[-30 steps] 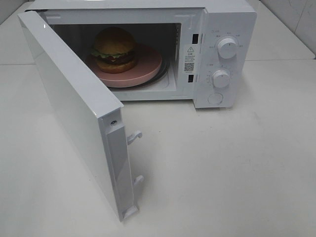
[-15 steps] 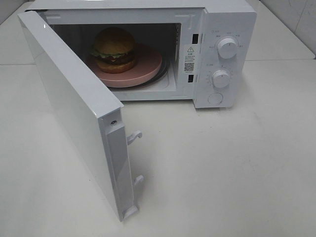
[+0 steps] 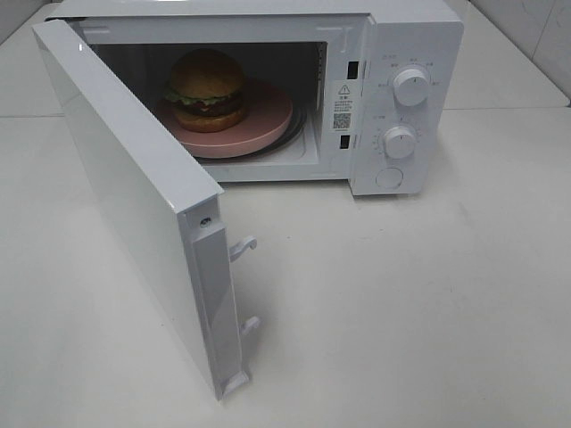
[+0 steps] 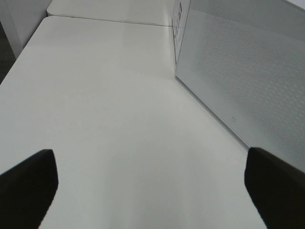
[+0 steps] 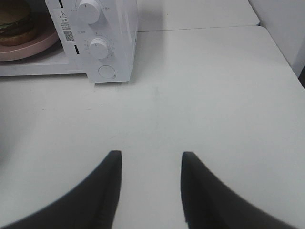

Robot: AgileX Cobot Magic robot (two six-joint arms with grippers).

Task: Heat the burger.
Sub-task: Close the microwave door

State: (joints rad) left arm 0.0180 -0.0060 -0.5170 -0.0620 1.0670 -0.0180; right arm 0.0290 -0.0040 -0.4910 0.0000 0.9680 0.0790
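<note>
Nothing is moving overhead: the burger [image 3: 207,87] is still sitting on the plate [image 3: 268,120] inside the microwave [image 3: 415,53], well ahead of the right gripper [image 5: 150,160], which is standing partly apart and empty. The left gripper [image 4: 150,157] is hanging spread wide beside the open door [image 3: 125,196], so shutting the door is probably coming next.

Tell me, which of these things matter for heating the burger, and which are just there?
For the job: burger, pink plate under it, microwave, its open door, upper knob, lower knob.
Just there: white table, wall.
</note>
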